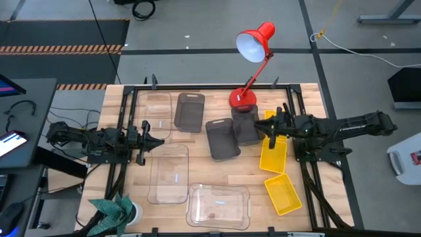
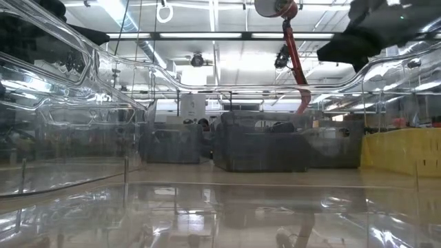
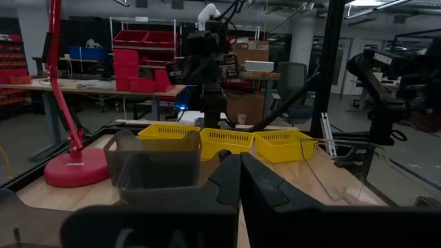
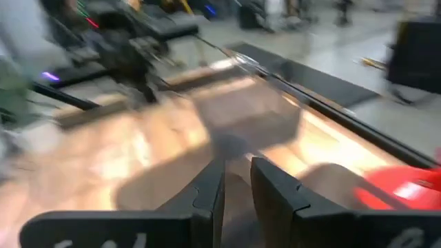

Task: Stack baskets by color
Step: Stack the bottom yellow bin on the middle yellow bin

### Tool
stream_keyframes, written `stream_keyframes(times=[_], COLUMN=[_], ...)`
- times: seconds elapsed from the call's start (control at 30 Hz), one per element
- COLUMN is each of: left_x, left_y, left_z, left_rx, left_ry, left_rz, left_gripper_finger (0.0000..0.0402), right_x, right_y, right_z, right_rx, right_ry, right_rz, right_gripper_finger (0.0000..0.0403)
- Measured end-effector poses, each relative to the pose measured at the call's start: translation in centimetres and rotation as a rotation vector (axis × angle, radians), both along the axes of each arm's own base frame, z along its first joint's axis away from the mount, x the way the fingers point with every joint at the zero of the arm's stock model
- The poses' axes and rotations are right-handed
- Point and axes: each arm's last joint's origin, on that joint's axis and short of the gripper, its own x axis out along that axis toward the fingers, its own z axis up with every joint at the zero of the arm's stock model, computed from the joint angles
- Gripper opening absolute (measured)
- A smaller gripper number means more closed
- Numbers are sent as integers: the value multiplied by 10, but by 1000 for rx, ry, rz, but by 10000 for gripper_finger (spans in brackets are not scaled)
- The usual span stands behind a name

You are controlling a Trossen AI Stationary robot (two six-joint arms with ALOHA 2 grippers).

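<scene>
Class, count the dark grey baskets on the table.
3. One grey basket near the back edge, another mid-table, a third beside it by the red lamp. Nested ones may be hidden.
</scene>
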Motion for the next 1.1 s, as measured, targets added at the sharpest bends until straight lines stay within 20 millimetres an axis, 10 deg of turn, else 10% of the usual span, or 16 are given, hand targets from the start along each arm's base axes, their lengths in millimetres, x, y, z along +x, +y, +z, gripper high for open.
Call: stream_keyframes(times=[0.7, 1.1], left_x=[0, 0], left_y=[0, 0], left_z=[0, 0], left_rx=[0, 0], left_ry=[0, 0], left_rz=[0, 0], left_gripper_finger=[9, 9], right_x=[2, 22], right_y=[2, 1], right_z=[89, 64], right_rx=[-4, 138], right_ry=[320, 596], right_rz=[81, 149], right_gripper_finger=[78, 159])
